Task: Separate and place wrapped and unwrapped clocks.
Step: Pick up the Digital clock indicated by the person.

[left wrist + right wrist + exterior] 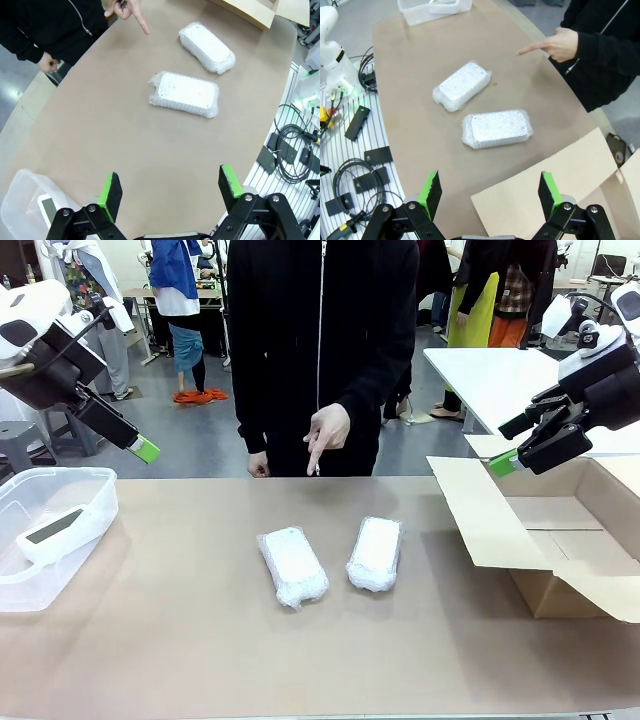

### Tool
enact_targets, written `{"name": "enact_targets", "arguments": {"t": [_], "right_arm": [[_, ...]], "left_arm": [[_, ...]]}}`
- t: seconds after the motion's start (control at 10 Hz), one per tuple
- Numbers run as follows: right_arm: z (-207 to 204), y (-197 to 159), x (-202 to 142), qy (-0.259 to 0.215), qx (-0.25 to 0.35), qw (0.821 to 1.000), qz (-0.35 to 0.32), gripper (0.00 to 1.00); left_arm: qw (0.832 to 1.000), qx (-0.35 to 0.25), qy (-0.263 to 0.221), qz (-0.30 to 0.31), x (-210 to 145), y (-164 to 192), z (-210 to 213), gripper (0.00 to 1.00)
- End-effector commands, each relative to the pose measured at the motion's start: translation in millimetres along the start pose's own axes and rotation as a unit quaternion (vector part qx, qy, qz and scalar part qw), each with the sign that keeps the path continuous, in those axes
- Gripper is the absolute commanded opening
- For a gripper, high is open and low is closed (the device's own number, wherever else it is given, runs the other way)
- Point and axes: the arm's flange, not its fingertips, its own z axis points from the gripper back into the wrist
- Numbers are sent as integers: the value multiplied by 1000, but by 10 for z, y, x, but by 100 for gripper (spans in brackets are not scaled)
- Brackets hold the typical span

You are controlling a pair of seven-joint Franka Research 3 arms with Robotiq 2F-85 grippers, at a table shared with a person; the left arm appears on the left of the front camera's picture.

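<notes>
— How are the claws set?
— The left claw [170, 189] is spread wide and holds nothing, hanging above the surface [180, 640]. The right claw [489, 191] is just as wide and empty, over the cardboard box [560, 540] flap.
— And the clocks?
— One wrapped clock [293, 565] and the other wrapped clock [376, 552] lie mid-surface, near but apart. The person's hand [327, 430] points down at them. In the front view the bare clock [55, 528] lies in the clear tub [100, 502], while the left wrist view catches its corner.
</notes>
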Motion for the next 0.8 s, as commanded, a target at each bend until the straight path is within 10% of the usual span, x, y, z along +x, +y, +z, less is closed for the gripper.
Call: {"name": "enact_targets", "arguments": {"t": [0.0, 0.7], "right_arm": [[-15, -9, -8, -10, 11, 1000, 1, 100], [0, 0, 0, 0, 0, 1000, 0, 100]], "left_arm": [[1000, -5, -1, 0, -16, -1, 3, 100], [1000, -5, -1, 0, -16, -1, 3, 100]]}}
